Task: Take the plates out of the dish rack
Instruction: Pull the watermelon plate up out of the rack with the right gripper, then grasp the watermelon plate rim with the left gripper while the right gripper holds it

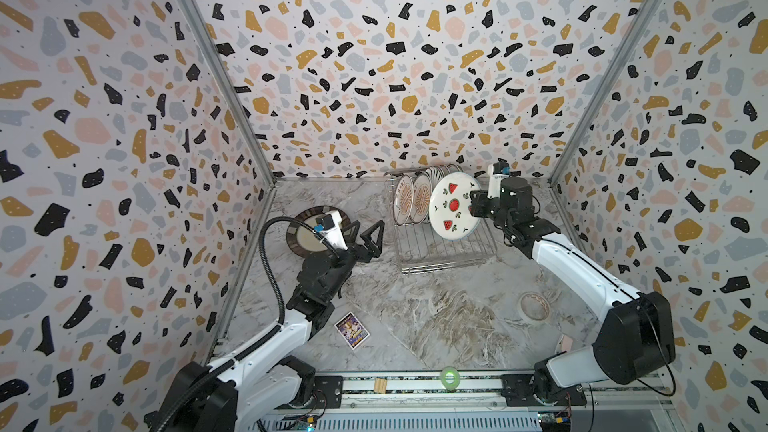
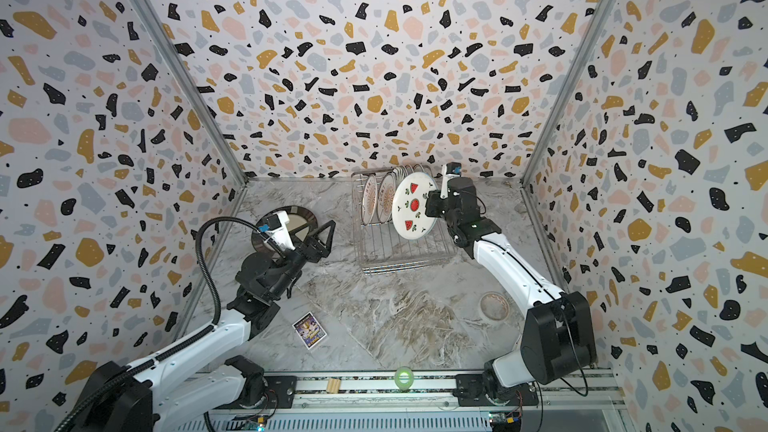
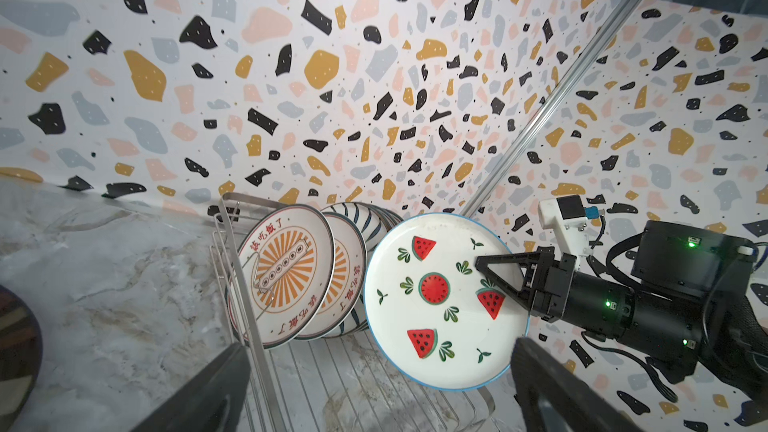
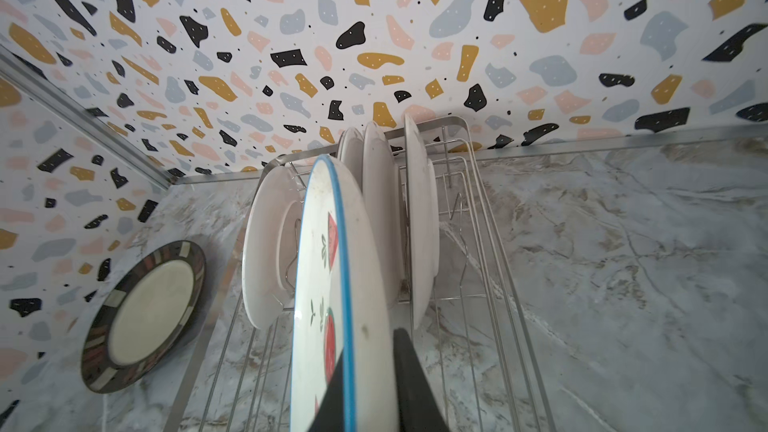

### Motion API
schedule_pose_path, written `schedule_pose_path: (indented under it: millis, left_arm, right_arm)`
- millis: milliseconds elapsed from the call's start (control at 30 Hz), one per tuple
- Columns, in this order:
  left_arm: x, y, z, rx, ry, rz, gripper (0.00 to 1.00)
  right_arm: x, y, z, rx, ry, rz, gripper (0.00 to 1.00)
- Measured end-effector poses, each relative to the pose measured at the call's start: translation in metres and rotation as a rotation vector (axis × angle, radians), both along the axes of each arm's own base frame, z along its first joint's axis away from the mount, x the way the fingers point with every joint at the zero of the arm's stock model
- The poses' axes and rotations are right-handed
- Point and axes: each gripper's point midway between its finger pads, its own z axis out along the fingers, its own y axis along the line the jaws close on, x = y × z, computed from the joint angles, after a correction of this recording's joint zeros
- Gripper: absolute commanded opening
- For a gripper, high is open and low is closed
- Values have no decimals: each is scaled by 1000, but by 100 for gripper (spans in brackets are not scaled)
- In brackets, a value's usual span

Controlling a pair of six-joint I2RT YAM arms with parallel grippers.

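Right gripper (image 1: 472, 204): fingers (image 3: 486, 261) are pinching together on the rim of the watermelon plate (image 1: 451, 209), one finger on the decorated face and one behind it, as the right wrist view confirms (image 4: 320, 284). The plate is standing on edge, blue-rimmed, with its face turned toward the left arm. It is hanging over the near, open part of the dish rack (image 1: 440, 260). I cannot tell whether its lower rim is clearing the wires.

Left gripper (image 1: 369, 229): fingers (image 3: 208, 396) are standing wide apart, holding nothing. It is hovering over the surface (image 1: 415, 317) just left of the rack, pointing toward the held plate.

The rack is sitting at the back of the surface, near the rear wall. Two sunburst plates (image 3: 286, 272) with red characters are leaning on edge at its left end. Striped plates (image 3: 357, 218) are standing behind them, partly hidden; their count is not clear.

The dark-rimmed plate (image 4: 145, 313) is lying flat on the surface left of the rack, apart from it and partly hidden under the left wrist in both top views.

A purple card (image 1: 352, 331) is lying near the left arm. A tape roll (image 1: 534, 306) is lying near the right arm.
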Motion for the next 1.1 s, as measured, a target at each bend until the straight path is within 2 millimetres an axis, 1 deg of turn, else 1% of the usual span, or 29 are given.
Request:
schedule_pose_path:
  millis: [100,200,333,400,467,567,633,733,800,900,1000,1100]
  left_arm:
    - [-3,-11,-6,9,16,-43,100]
    - [-6,-17,-3,11,6,-71,100]
    - [-5,-26,-2,16,7,-95,100]
    - [-3,-30,-4,24,13,-101,100]
    - [-3,-35,-5,29,17,-118,100]
    - [-2,-47,-9,27,25,-157,100]
    - [0,-55,-14,23,43,-183,100]
    - [5,-63,-26,15,85,-207,100]
    - [6,-66,-30,1,100,-219,100]
    - [7,-72,-31,-31,108,-248,96]
    - [11,-80,-31,-68,117,-270,94]
    - [15,-82,-33,-112,134,-267,91]
  right_arm:
    - [-1,-7,-13,103,29,41,10]
    - [-6,-8,-24,175,67,82,10]
    - [-13,-9,-30,225,87,108,10]
    - [-16,-7,-27,238,82,118,10]
    - [-21,-5,-18,254,65,134,10]
    - [-26,0,1,285,17,175,10]
    - [-29,4,11,307,-11,205,10]
    - [-33,11,20,342,-30,256,10]
    - [-37,15,23,365,-36,288,10]
    - [-44,22,25,403,-38,341,10]
    - [-50,28,24,439,-29,385,9]
    - [-53,34,23,462,-20,430,9]
